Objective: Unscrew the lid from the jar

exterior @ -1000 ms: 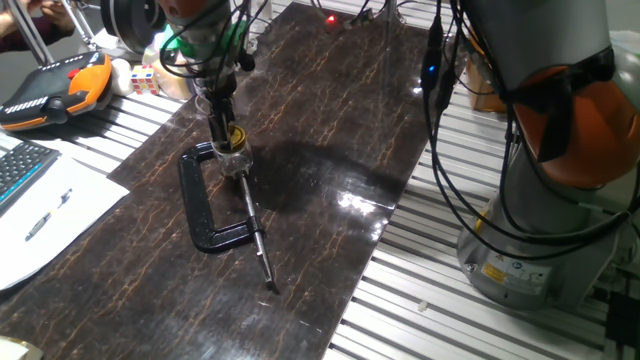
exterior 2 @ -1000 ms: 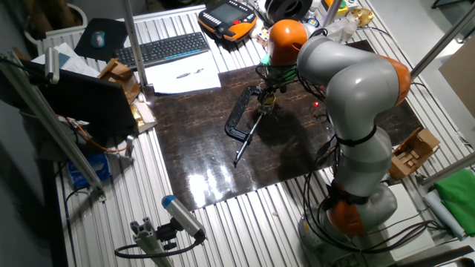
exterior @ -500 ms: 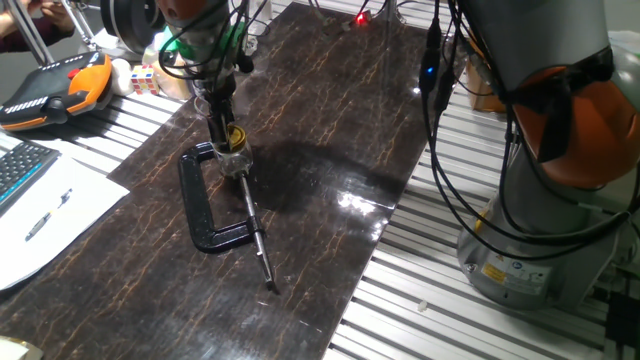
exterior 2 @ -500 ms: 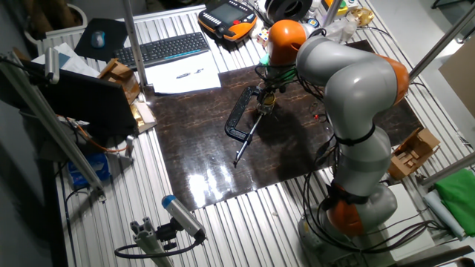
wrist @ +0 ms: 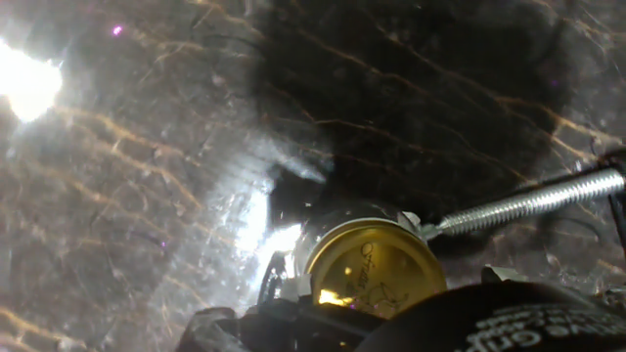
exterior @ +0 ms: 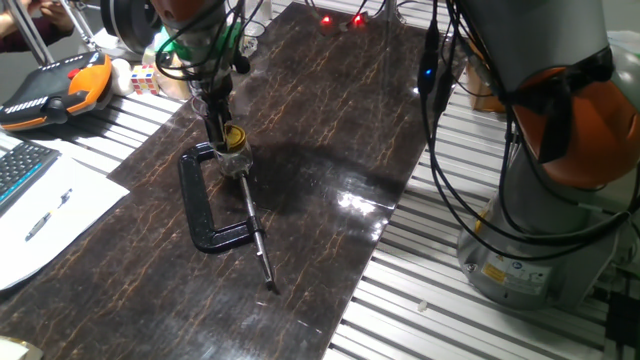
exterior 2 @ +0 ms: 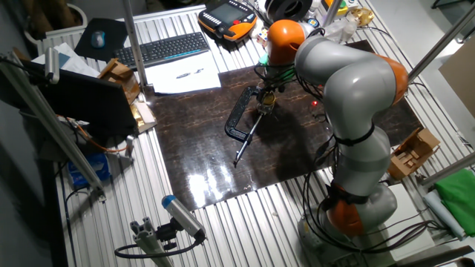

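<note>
While jar (exterior: 235, 160) sits on dark marbled tabletop (exterior: 330, 130) | end effector (exterior: 225, 135) state unclear

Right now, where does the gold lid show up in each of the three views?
One fixed view: the lid sits upper left, under the fingers.
The other fixed view: upper centre, a tiny gold spot beside the arm.
Hand view: bottom centre, large.
Shared landmark: the black C-clamp, whose screw meets the jar.

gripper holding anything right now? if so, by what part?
Cannot tell. The gripper sits right at the gold lid on the jar, but no view shows its fingers closing on the rim.
</note>
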Robot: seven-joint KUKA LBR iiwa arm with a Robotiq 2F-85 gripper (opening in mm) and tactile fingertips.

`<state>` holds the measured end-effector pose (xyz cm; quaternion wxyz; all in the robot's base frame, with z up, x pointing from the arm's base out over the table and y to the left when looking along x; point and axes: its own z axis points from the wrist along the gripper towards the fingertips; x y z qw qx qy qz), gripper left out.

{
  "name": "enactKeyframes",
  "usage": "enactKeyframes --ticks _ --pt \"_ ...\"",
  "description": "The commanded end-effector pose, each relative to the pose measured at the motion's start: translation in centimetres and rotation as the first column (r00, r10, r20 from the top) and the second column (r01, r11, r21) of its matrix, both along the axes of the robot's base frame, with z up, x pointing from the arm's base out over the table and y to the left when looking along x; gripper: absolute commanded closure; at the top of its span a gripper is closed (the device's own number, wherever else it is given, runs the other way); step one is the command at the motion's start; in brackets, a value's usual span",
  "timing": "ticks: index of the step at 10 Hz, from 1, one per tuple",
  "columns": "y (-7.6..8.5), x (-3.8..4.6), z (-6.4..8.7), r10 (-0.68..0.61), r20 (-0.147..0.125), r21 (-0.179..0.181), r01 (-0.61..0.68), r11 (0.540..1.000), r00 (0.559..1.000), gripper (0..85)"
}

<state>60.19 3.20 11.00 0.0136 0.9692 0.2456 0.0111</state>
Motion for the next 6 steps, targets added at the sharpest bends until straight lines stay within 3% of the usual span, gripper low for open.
enactKeyframes --ticks 1,6 --pt "-0.03 0.10 -0.15 0.000 0.000 0.003 0.000 1.000 1.000 0.0" --pt "-0.14 -0.07 -0.51 -0.014 -0.011 0.006 0.014 1.000 1.000 0.0"
